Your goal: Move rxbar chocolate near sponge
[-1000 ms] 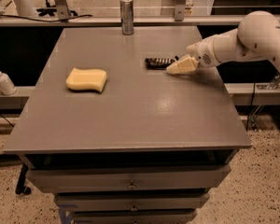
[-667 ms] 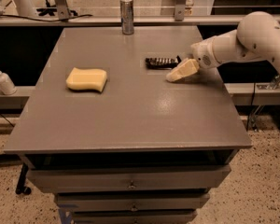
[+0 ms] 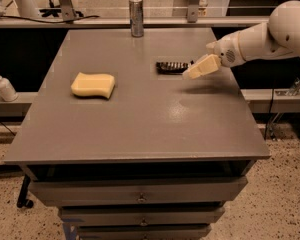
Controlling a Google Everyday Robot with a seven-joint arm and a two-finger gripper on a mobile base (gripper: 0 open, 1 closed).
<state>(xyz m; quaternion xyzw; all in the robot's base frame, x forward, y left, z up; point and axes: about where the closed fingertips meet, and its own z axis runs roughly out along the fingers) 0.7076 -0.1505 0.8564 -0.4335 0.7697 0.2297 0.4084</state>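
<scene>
Changed: gripper (image 3: 191, 74) has lifted slightly and drawn right; rxbar chocolate (image 3: 171, 66) unmoved.
Table (image 3: 140, 129): grey, drawers below.
Sponge (image 3: 92, 84): left of centre, lying flat.
Gripper: hovering just right of the bar's end; fingers apart.
Rxbar chocolate: flat, right of centre, well apart from sponge.
Can (image 3: 136, 17): upright at far edge.
Step, by my reckoning: approach, grasp not yet made.
Next: settle over bar, grip, carry left.
</scene>
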